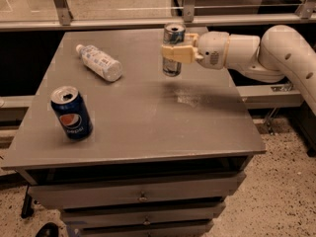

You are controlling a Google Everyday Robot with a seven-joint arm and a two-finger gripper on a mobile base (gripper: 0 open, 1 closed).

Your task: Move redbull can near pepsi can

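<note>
The redbull can [172, 36] is slim and silver-and-blue, upright over the back middle of the grey table [148, 117]. My gripper [173, 53] comes in from the right and is shut on the can's middle, with its tan fingers [178, 53] wrapped around it. The can's base looks slightly off the tabletop. The pepsi can [71, 112] is wider and dark blue with a round logo, and stands upright near the front left, far from the gripper.
A clear plastic water bottle [99, 62] lies on its side at the back left of the table. My white arm [266, 53] reaches in over the right edge. Drawers sit under the tabletop. A railing runs behind the table.
</note>
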